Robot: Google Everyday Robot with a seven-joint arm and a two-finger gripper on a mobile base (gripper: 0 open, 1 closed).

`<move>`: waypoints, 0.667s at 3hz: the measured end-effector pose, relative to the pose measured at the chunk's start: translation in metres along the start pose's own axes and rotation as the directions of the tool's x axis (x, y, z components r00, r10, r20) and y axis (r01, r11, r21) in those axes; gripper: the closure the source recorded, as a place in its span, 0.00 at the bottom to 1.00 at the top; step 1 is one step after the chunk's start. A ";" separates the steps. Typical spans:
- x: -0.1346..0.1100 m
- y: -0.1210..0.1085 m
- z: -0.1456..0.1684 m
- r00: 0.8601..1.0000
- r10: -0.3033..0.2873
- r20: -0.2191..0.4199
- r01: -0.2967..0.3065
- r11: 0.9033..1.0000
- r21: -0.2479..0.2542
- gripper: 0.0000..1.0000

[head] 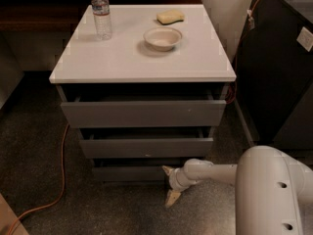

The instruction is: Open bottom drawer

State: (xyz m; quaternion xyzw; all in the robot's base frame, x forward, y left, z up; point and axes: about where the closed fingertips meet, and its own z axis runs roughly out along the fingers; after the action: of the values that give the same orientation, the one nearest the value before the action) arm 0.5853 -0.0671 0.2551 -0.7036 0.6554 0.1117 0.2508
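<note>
The bottom drawer (129, 173) is the slim grey front at the foot of the cabinet, below a mid-height front (146, 147) and the tallest front (143, 113). A dark gap shows above it. My gripper (169, 184) is low at the drawer's right end, just above the floor, reaching in from the right on the white arm (215, 173). Its fingers are spread apart: the upper fingertip (167, 170) is at the drawer front's right end and the lower one (171, 199) points down at the floor. It holds nothing.
On the white cabinet top (122, 58) stand a water bottle (101, 11), a bowl (162, 37) and a yellow sponge (170, 17). An orange cable (62, 170) runs over the floor on the left. A dark cabinet (279, 67) stands on the right.
</note>
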 end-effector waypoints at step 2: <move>0.029 -0.034 0.043 1.000 -0.002 -0.018 0.004 0.998 0.061 0.00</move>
State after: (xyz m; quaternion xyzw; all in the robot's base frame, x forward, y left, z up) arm 0.6297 -0.0697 0.2116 -0.6976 0.6596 0.0852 0.2665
